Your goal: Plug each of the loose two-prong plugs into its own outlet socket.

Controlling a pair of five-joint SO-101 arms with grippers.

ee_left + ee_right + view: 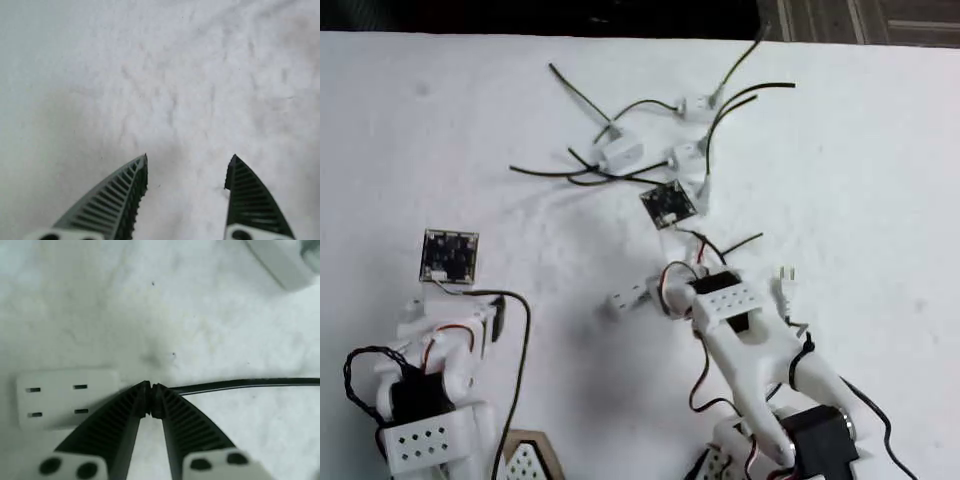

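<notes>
Left gripper [189,158]: fingers spread wide with nothing between them, above the bare white table [175,75]. Right gripper [150,392]: fingertips pressed together, low over the table and just beside a white outlet block [65,397] that lies flat with four slots showing. A black cord [250,385] emerges from behind the tips; whether it is pinched cannot be determined. A loose two-prong plug [785,283] lies beside the right arm, on the opposite side from the outlet block. More white connectors [620,152] with black cords lie at the table's far side.
</notes>
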